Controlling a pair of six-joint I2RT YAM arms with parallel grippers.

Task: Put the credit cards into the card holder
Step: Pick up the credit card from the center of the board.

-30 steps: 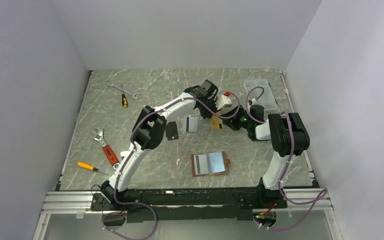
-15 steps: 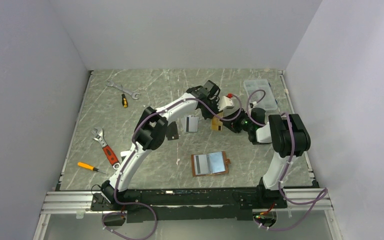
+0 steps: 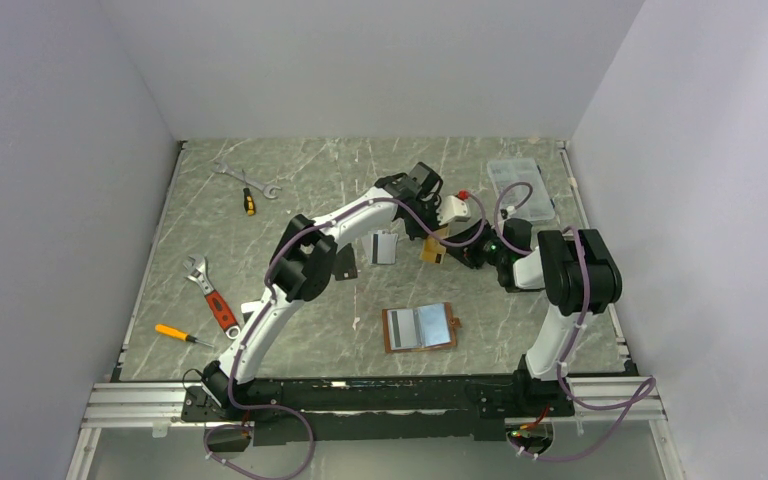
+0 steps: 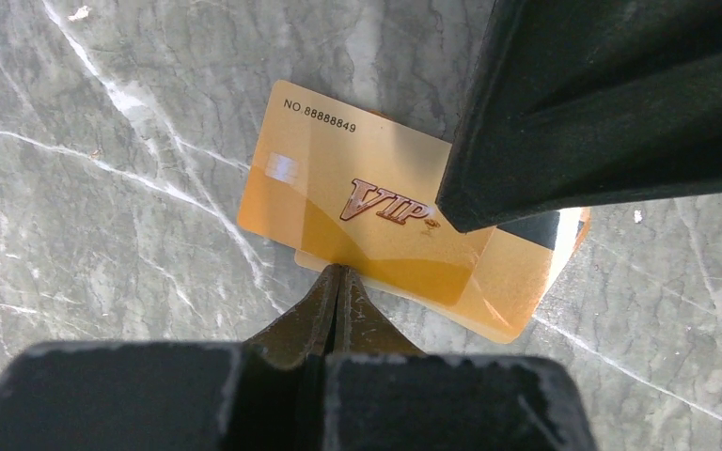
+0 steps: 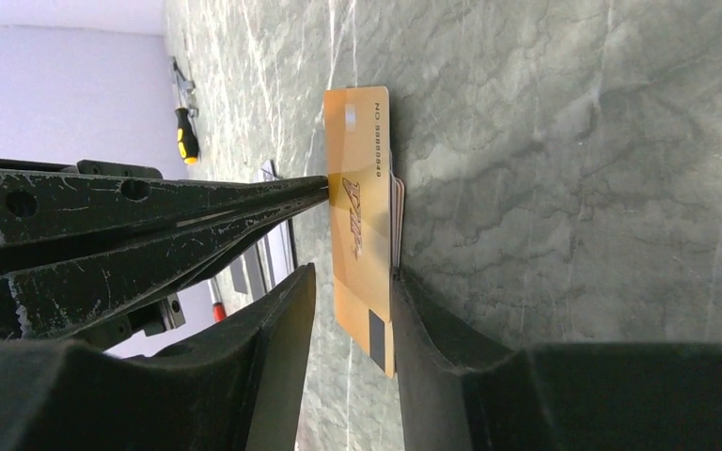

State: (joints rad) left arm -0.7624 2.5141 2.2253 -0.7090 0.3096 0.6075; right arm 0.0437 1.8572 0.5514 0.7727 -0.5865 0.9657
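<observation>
Several orange cards lie stacked on the table; the top one, marked VIP (image 4: 367,202), also shows in the top view (image 3: 434,248). My left gripper (image 4: 340,271) is shut, its tips touching the top card's near edge. My right gripper (image 5: 353,272) is open around the end of the stack (image 5: 362,221), one finger against the table under the cards, the other apart above. A silver-grey card (image 3: 384,247) and a black card (image 3: 344,262) lie to the left. The tan card holder (image 3: 419,327) lies open near the front.
A clear plastic box (image 3: 520,187) sits at the back right. A wrench (image 3: 245,178), a black-yellow screwdriver (image 3: 249,201), a red-handled adjustable wrench (image 3: 212,295) and an orange screwdriver (image 3: 182,335) lie at the left.
My left wrist has shifted slightly to the right and the right arm has edged a little. The orange cards have turned and shifted slightly.
</observation>
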